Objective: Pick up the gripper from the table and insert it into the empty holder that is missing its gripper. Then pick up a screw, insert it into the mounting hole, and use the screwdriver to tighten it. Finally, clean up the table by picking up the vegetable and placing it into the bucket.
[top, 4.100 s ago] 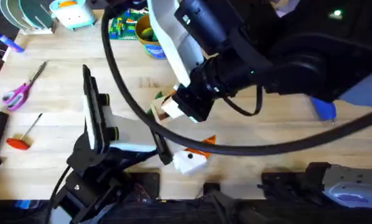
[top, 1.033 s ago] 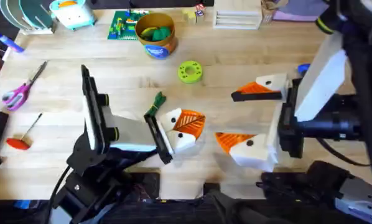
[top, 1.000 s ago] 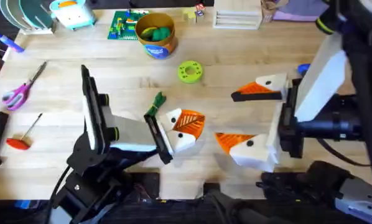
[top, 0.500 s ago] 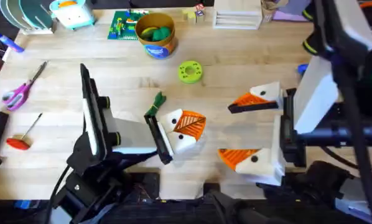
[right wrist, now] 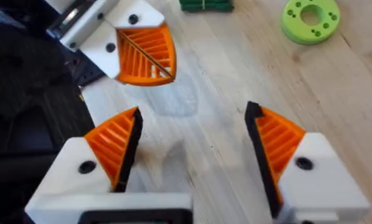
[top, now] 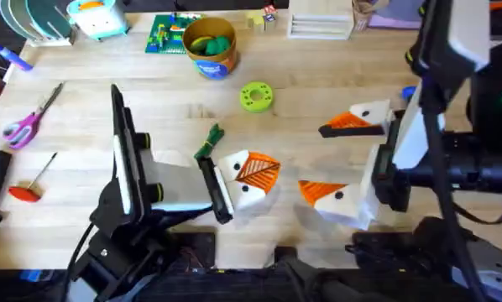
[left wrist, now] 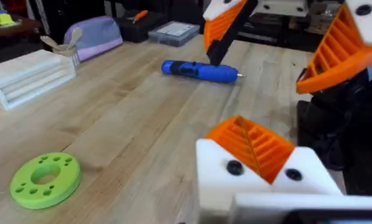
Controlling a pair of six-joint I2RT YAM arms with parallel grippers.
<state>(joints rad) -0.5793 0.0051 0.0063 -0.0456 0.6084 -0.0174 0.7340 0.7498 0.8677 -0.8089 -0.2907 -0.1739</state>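
Vegetable (top: 209,141) lies on the surface (top: 318,84), just beside the left gripper (top: 255,172), which is clenched with nothing visible between its pads. Right gripper (top: 342,159) hangs spread wide and empty nearby. The danger: reaching in, it clips that left gripper or flicks the vegetable away from the bucket (top: 209,46).

We recorded white fingers with orange ribbed pads, edged black, on the right gripper (right wrist: 192,155). The left gripper (top: 253,174) beside it was likewise white and orange-ribbed, with dark round holes in its white face. Just beyond the left gripper lay the dark green vegetable (top: 209,142); farther off sat a lime-green ring (top: 255,96) pierced with small holes. Beyond the right gripper lay the bright blue screwdriver (left wrist: 198,70). The bucket (top: 210,47) was orange-yellow with a blue mark, and the table (top: 318,92) pale wood grain.
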